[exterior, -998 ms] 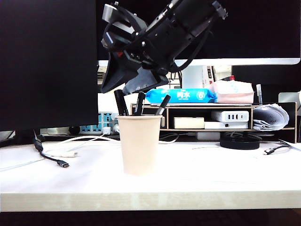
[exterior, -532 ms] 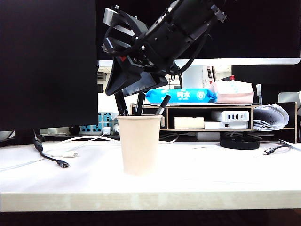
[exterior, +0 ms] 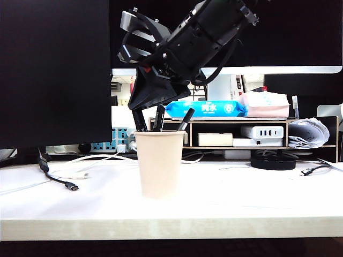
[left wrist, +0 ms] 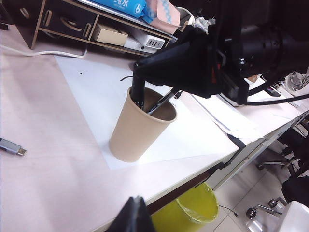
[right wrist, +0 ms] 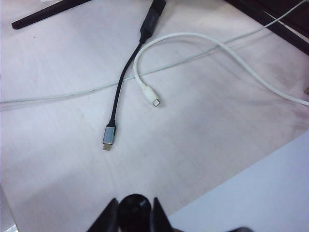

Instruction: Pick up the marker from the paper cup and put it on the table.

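The cream paper cup stands on the white table with three black pens sticking out of it. The marker is the thick leftmost one. My right gripper reaches down from above the cup, and its two fingers sit against both sides of the marker's round cap. The left wrist view shows the same cup, the marker and the right gripper over it. My left gripper hangs shut and empty, well off to the side of the cup.
A slimmer pen and a slanted pen share the cup. Black and white cables lie on the table left of the cup. A shelf with a blue wipes pack stands behind. A yellow bin sits below the table edge.
The right gripper's fingers have narrowed from half open onto the marker's cap, and the hand has shifted slightly towards the cup. The cup and the left arm stay put.
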Robot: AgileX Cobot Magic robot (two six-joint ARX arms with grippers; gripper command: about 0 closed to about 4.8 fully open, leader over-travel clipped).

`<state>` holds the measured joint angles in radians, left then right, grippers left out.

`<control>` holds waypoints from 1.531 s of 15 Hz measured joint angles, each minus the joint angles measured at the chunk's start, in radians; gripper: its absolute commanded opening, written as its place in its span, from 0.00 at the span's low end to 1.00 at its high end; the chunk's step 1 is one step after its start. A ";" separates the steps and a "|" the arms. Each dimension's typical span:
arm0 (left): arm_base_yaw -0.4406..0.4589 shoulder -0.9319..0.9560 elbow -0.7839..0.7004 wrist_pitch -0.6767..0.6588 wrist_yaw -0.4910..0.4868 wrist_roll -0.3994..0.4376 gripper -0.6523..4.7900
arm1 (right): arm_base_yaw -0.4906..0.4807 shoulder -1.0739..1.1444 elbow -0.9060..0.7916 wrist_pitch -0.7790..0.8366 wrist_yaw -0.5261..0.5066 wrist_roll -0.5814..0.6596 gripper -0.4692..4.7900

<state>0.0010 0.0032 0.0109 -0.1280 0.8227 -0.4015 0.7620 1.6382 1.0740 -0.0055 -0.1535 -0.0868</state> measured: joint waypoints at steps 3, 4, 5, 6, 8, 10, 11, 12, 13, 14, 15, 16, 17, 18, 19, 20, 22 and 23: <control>0.000 0.000 0.000 0.000 0.000 0.000 0.11 | 0.000 0.000 0.000 0.000 0.000 0.000 0.24; 0.000 0.000 0.000 0.000 0.000 0.000 0.11 | 0.000 0.000 0.000 0.000 0.000 0.000 0.24; 0.000 0.000 0.000 0.000 0.000 0.000 0.11 | 0.000 0.000 0.000 0.000 0.000 0.000 0.24; 0.000 0.000 0.000 0.000 0.000 0.000 0.11 | 0.000 0.000 0.000 0.000 0.000 0.000 0.24; 0.000 0.000 0.000 0.000 0.000 0.000 0.11 | 0.000 -0.001 0.000 0.000 0.000 0.000 0.24; 0.000 0.000 0.000 0.000 0.000 0.000 0.11 | 0.000 -0.013 0.000 0.000 0.000 0.003 0.24; 0.000 0.000 0.000 0.000 0.000 0.000 0.11 | 0.000 -0.023 0.001 0.001 0.000 0.003 0.24; 0.000 0.000 0.000 0.000 0.000 0.000 0.11 | 0.000 -0.036 0.002 0.014 0.000 0.003 0.24; 0.000 0.000 0.000 0.000 0.000 0.000 0.11 | -0.003 -0.047 0.001 0.016 0.000 0.003 0.24; 0.000 0.000 0.000 0.000 0.000 0.000 0.11 | -0.009 -0.077 0.001 0.016 0.001 0.004 0.24; 0.000 0.000 0.000 0.000 0.000 0.000 0.11 | -0.013 -0.104 0.001 0.016 0.001 0.004 0.24; 0.000 0.000 0.000 0.000 0.000 0.000 0.11 | -0.013 -0.138 0.001 0.018 0.001 0.005 0.24; 0.000 0.000 0.000 0.000 0.000 0.000 0.11 | -0.013 -0.161 0.001 0.023 0.001 0.005 0.24; 0.000 0.000 0.000 0.000 0.000 0.000 0.11 | -0.013 -0.187 0.001 0.039 0.002 0.005 0.24; 0.000 0.000 0.000 0.000 0.000 0.000 0.11 | -0.013 -0.217 0.001 0.062 0.002 0.007 0.24; 0.000 0.000 0.000 0.000 0.000 0.000 0.11 | -0.013 -0.233 0.001 0.074 0.003 0.007 0.24; 0.000 0.000 0.000 0.000 0.000 0.000 0.11 | -0.013 -0.278 0.001 0.086 0.003 0.007 0.24; 0.000 0.000 0.000 0.000 0.000 0.000 0.11 | -0.013 -0.298 0.001 0.087 0.006 0.007 0.24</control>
<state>0.0010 0.0032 0.0109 -0.1280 0.8227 -0.4015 0.7494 1.3403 1.0748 0.0811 -0.1478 -0.0799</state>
